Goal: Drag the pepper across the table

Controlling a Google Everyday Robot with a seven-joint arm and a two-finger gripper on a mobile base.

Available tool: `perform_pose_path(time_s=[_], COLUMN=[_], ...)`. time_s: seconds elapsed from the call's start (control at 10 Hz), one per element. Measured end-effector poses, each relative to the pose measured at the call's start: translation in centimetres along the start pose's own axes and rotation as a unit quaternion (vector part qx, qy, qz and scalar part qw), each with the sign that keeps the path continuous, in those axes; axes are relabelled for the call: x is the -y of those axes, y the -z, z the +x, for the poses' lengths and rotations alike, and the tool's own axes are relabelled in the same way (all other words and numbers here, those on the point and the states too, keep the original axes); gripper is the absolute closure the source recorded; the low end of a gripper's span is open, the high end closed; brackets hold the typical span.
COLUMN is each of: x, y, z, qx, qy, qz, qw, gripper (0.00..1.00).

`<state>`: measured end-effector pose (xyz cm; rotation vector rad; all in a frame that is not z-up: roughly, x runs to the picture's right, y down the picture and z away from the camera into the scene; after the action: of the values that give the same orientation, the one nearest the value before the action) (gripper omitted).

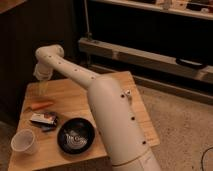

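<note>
The pepper (40, 105), small and orange-red, lies on the left part of the light wooden table (70, 95). My white arm reaches from the lower right up and over to the far left corner of the table. The gripper (42, 87) hangs down from the wrist there, just above and behind the pepper, apart from it. Its pale fingers stand open with nothing between them.
A black-and-white rectangular box (44, 120) lies just in front of the pepper. A black bowl (76, 136) sits near the front edge, with a white cup (24, 141) at the front left corner. A small pale object (128, 95) stands at the right, beside my arm.
</note>
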<state>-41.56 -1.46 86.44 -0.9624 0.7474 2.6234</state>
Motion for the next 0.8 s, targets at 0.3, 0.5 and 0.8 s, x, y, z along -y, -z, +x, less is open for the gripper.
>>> perform_pose_path(time_s=[0.3, 0.5, 0.8], x=[2.8, 4.3, 6.4], y=[-2.6, -2.9, -4.5], z=[-2.1, -3.1, 0.5], qx=[0.018, 0.024, 0.022], qy=[-0.027, -0.042, -0.032], qz=[0.03, 0.032, 0.035], qw=[0.999, 0.9983, 0.9986], gripper=[0.2, 0.2, 0.2])
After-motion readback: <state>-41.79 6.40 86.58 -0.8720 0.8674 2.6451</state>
